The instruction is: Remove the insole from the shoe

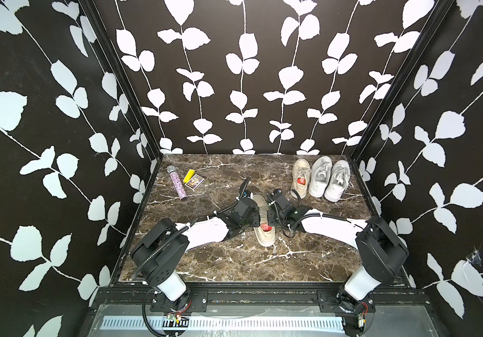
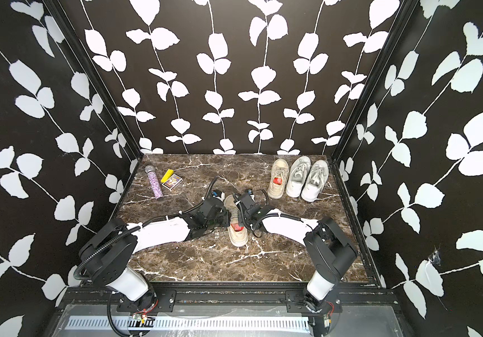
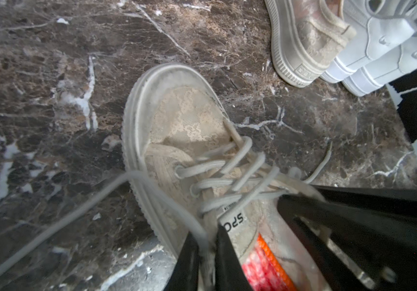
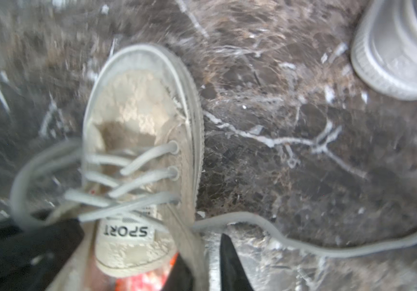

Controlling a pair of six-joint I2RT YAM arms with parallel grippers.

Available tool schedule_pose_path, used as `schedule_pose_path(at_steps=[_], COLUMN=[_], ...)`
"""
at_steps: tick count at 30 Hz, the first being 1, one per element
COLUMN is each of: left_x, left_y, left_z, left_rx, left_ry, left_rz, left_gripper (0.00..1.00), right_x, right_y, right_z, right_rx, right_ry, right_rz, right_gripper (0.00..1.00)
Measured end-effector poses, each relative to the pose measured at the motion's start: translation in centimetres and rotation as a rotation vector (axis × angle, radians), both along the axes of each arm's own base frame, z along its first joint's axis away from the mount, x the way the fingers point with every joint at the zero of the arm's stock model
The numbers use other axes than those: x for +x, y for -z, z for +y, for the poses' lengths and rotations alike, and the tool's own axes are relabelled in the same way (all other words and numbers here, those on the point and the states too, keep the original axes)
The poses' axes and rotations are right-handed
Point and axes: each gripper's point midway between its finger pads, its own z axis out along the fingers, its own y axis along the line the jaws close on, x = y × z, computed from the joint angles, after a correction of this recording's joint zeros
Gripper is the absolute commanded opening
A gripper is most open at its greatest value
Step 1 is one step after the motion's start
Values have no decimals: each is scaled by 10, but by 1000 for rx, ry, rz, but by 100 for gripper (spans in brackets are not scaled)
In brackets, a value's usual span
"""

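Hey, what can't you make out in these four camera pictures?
Red-orange insole: mostly hidden inside the beige lace sneaker, under its tongue, in both wrist views; the frame edge cuts off the rest.
Right gripper: the right wrist view is motion-blurred, so clamped or not is unclear; its own wrist covers it in both top views.
Small printed card box: print too small in a top view.

a robot test booth is indicated by the left arm [image 1: 205,233] and right arm [image 1: 330,230] bolted to a black rail [image 1: 263,295], a marble-patterned tabletop [image 1: 234,262] boxed in by leaf-papered walls [image 1: 249,73] and a slotted cable duct [image 1: 249,322] in front.
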Motion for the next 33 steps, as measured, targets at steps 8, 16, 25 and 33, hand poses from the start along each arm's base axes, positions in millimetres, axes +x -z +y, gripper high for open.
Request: schedule_pose_path(at_steps=[8,16,25,33], left_x=[-7,-3,-2,-2], left_y=[-3,-7,-1,-1], left_z=[9,9,3,3], left_rx=[-44,-92,-121,-123], left_ry=[12,9,6,3], left_rz=[8,19,49,50], left_gripper=[0,0,0,0], right_x=[-1,-8,-31,-50], right_y=[6,-7,-53,-56], right_z=[1,2,23,56], right_rx=[78,64,127,162], right_ry=[-9,-111,-166,-176], right_rz=[22,17,4,60], right_gripper=[17,47,44,30])
